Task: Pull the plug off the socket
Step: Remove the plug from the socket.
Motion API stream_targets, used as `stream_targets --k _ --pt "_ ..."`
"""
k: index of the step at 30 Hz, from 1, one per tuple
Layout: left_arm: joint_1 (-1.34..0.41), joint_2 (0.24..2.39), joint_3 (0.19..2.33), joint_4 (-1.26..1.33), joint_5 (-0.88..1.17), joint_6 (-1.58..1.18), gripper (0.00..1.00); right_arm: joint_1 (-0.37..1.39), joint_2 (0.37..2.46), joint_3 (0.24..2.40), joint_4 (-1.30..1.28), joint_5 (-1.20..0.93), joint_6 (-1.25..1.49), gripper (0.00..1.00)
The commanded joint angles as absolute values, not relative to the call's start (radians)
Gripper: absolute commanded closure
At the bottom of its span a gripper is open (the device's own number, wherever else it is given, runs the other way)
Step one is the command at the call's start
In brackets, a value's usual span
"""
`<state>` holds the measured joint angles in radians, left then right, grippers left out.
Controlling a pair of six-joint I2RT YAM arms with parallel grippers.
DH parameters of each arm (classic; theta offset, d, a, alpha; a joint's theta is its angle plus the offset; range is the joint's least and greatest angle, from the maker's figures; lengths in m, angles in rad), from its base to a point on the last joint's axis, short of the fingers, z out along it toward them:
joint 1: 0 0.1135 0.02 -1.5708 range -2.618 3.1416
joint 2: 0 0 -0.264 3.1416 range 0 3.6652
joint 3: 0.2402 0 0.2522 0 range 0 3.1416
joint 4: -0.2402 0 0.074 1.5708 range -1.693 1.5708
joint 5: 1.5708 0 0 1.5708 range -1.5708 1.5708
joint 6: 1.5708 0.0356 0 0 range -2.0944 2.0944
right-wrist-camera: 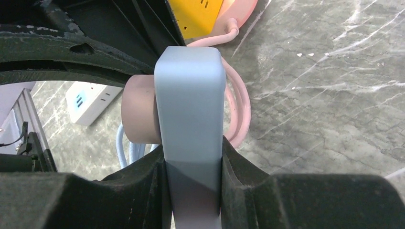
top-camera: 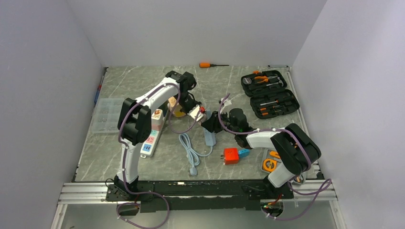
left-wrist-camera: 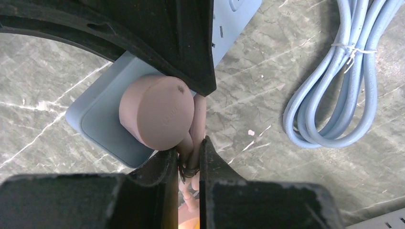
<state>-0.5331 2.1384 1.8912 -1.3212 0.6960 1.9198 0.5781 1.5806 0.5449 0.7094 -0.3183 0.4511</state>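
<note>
A long white power strip (top-camera: 152,135) with pastel outlets lies flat at the left under my left arm; no gripper touches it. It also shows in the right wrist view (right-wrist-camera: 88,102). A round pink plug (left-wrist-camera: 156,113) sits in the socket, a light blue outlet block (left-wrist-camera: 102,126). My right gripper (right-wrist-camera: 193,191) is shut on that blue block (right-wrist-camera: 190,105), with the plug (right-wrist-camera: 138,114) on its left face. My left gripper (left-wrist-camera: 189,164) is shut on the plug's pink cable (left-wrist-camera: 198,119), just below the plug. Both grippers meet mid-table (top-camera: 203,119).
The blue block's coiled blue cord (top-camera: 191,150) lies in front. A yellow and pink cable reel (right-wrist-camera: 200,14) lies behind. A red block (top-camera: 231,155) and tape measure (top-camera: 270,164) sit near right, an open tool case (top-camera: 270,93) far right, a clear box (top-camera: 106,114) left.
</note>
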Motion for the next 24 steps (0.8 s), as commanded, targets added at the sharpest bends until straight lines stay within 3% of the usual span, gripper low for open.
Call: stream_targets --k 1,6,14,19,24 --pt "-0.479 2.034 1.834 -1.576 0.563 1.999 1.0 0.473 1.572 0.538 0.737 -0.075 0.444 1.0" --pt "-0.475 2.017 1.802 -1.574 0.556 2.021 1.0 0.382 1.643 0.528 0.835 -0.232 0.58 1.0" --pt "-0.461 2.006 1.788 -1.576 0.544 2.03 1.0 0.366 1.63 0.5 0.826 -0.21 0.572 1.0" --pt "-0.452 1.99 1.772 -1.575 0.528 2.041 1.0 0.288 1.734 0.46 1.041 -0.399 0.729 1.0" --pt "-0.441 1.979 1.756 -1.576 0.514 2.048 1.0 0.341 1.663 0.501 0.815 -0.223 0.569 1.0"
